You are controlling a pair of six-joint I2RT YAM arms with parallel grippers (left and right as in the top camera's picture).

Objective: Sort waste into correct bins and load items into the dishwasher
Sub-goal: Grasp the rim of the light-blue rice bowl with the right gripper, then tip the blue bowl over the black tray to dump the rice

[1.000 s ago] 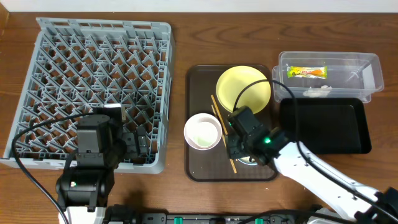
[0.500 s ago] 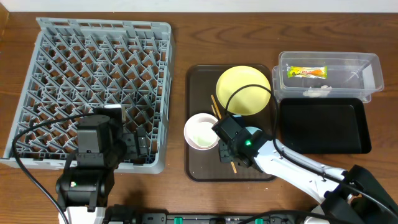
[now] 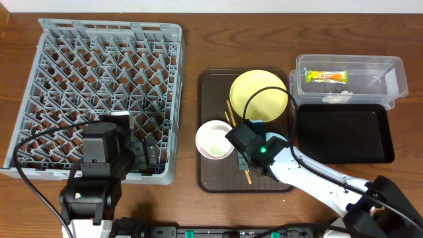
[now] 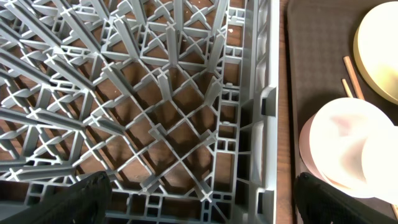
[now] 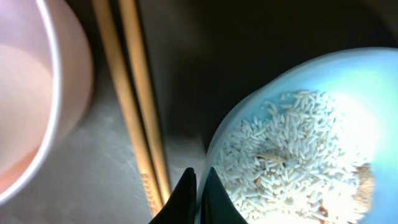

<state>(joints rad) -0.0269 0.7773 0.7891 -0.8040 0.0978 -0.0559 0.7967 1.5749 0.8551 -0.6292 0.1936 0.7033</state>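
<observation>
A light blue bowl (image 5: 298, 137) with rice in it sits on the brown tray (image 3: 211, 86). My right gripper (image 5: 199, 186) is shut on its left rim, one finger inside and one outside. Seen from overhead, the right gripper (image 3: 253, 154) covers most of the bowl (image 3: 276, 141). Beside it lie wooden chopsticks (image 5: 134, 93), a white cup (image 3: 216, 139) and a yellow plate (image 3: 259, 96). The grey dish rack (image 3: 99, 86) is at the left. My left gripper (image 4: 199, 211) hangs open over the rack's near right corner, holding nothing.
A clear bin (image 3: 350, 79) with a snack wrapper and some scraps stands at the right rear. A black bin (image 3: 344, 132) stands just in front of it. The left wrist view also shows the cup (image 4: 348, 143) and plate (image 4: 379, 50).
My right gripper has come down and left onto the blue bowl's edge and shut its jaws on the rim. The left arm has not moved.
</observation>
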